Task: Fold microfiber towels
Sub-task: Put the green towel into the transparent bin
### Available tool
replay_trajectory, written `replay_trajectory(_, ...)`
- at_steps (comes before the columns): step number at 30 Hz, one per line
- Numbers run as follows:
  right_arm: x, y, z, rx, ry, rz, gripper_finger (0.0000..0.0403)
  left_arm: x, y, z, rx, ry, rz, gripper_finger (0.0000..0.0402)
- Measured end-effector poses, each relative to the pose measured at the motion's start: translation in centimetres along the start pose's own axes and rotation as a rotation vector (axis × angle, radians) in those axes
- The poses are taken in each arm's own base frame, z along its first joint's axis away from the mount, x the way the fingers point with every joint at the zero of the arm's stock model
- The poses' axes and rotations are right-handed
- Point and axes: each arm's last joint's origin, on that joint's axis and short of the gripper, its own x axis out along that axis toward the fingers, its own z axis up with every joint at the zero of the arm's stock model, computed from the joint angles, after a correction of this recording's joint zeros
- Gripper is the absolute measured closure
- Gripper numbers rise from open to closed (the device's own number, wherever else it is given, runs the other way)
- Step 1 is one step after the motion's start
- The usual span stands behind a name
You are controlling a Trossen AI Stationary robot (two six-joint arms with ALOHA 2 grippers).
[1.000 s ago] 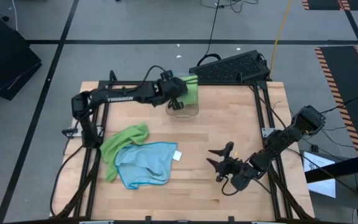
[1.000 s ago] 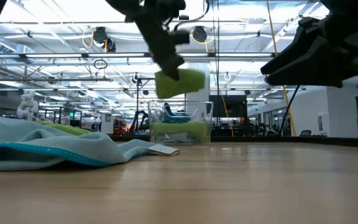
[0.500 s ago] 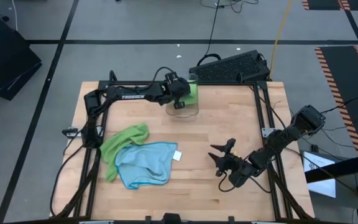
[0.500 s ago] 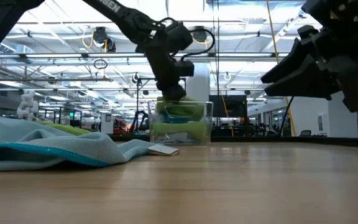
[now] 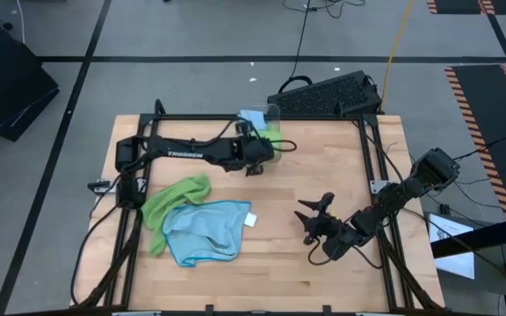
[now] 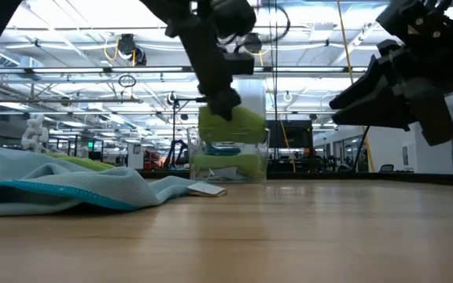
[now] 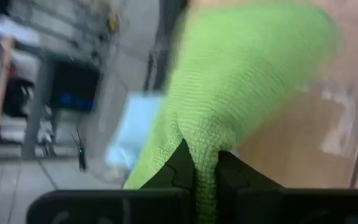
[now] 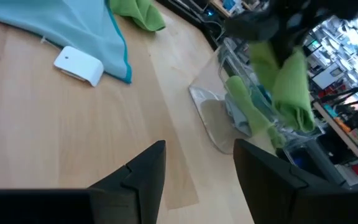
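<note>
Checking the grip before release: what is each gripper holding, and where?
Left gripper pinches a folded green towel at its edge; right gripper holds nothing.

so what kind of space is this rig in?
Probably a large industrial lab or workshop hall: open ceiling trusses with hanging lights, hazard-striped grey floor, and a butcher-block wooden table inside a black metal frame.

Green towel (image 7: 241, 81) is showing knitted, nubby, matt cloth. Blue towel (image 5: 207, 230) is lying as soft matt cloth with a smooth white tag (image 8: 78, 65). Bin (image 8: 253, 118) is looking clear, glossy plastic. Table (image 5: 279, 263) is showing smooth, pale wood.
</note>
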Motion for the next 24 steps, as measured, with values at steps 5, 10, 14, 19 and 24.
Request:
replay_trajectory(5,0.1,0.0,0.1,-0.002,-0.004,0.0,0.0223,0.2,-0.6,-0.5,-0.037,0.046,-0.02,0.0387)
replay_trajectory(10,0.1,0.0,0.2,0.0,-0.01,0.001,0.0223,0.4,-0.5,-0.7,-0.04,0.05,-0.079,0.037)
replay_trajectory(14,0.1,0.0,0.3,-0.004,-0.011,0.001,0.0223,1.0,0.0,-0.9,-0.063,0.045,-0.17,0.0373)
replay_trajectory(19,0.1,0.0,0.2,-0.005,-0.01,0.001,0.0223,1.7,0.8,-1.4,-0.085,0.064,-0.237,0.0359)
replay_trajectory(24,0.1,0.0,0.2,-0.007,-0.01,0.001,0.0223,2.1,1.1,-1.7,-0.092,0.07,-0.307,0.0321)
